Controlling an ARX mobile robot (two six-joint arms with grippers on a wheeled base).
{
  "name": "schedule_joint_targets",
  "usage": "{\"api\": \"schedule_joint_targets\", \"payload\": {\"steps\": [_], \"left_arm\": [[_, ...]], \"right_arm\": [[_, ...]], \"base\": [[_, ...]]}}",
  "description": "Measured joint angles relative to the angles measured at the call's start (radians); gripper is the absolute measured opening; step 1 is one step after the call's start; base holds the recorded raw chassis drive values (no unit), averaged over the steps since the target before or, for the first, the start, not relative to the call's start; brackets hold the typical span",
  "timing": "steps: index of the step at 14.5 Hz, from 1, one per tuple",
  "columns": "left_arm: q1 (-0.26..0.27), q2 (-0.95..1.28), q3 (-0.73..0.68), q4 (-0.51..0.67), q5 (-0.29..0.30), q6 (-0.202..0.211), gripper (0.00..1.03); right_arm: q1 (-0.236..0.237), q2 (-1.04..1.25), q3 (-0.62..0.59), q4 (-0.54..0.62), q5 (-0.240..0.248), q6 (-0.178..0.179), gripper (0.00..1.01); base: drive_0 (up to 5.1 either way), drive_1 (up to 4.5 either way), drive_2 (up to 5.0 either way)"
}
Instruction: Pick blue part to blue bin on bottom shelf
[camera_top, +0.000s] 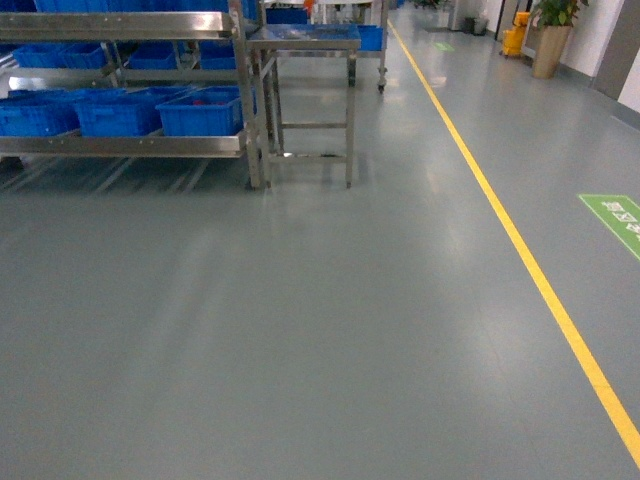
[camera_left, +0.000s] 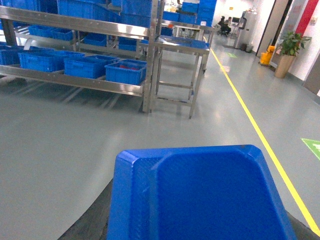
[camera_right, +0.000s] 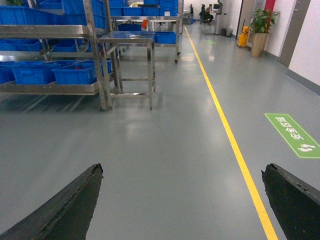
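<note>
Only the left wrist view shows the left gripper (camera_left: 200, 235) holding the blue part (camera_left: 200, 192); the right gripper (camera_right: 182, 200) gapes wide.

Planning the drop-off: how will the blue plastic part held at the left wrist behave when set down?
The blue plastic part looks moulded and rigid, so probably stiff. Its glossy surface may be slippery. Its broad, flat face suggests it should neither roll nor tip.

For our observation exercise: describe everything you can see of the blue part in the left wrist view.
The blue part fills the bottom of the left wrist view, close to the camera. It looks like glossy moulded plastic: a broad flat panel with chamfered upper corners, a raised border and a finely textured recessed face. It tilts away toward the grey floor. Dark hand edges show beside its lower corners; the actual contact is hidden.
</note>
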Motion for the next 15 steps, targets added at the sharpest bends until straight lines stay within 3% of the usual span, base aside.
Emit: {"api": "schedule_joint_targets", "payload": {"steps": [15], "left_arm": [[0.000, 0.001, 0.000, 0.003, 0.000, 0.000, 0.44]], "right_arm": [[0.000, 0.000, 0.000, 0.000, 0.000, 0.000, 0.98]], "base": [[0.0, 3.94, -4.0]]}}
